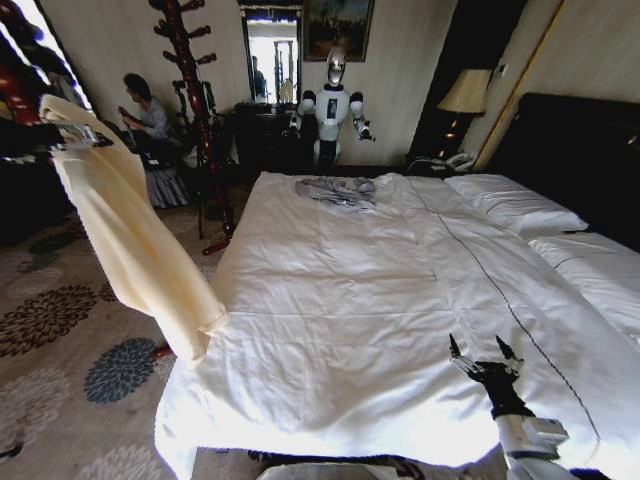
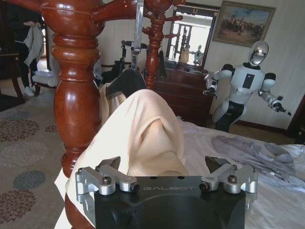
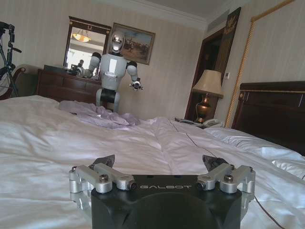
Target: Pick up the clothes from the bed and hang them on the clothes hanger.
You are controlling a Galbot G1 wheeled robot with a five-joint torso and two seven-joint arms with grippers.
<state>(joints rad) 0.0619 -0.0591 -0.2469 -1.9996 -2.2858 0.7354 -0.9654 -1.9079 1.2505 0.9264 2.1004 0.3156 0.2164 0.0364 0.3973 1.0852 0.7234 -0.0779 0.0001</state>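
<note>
The clothes [image 1: 125, 235] hang left of the bed [image 1: 340, 300] on the hanger [image 2: 125, 82], left gripper [image 2: 164, 168] jaws spread around fabric; hook should be steadied at the coat stand [image 2: 76, 95]; right gripper [image 1: 484, 352] spread, idle over bed.

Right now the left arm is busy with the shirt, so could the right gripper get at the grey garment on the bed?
Probably not from here: the right gripper hovers open over the near bed; the grey garment lies far across, though nothing blocks it.

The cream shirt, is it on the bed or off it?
Off it: the cream shirt hangs beside the bed, lifted near the left end effector.
</note>
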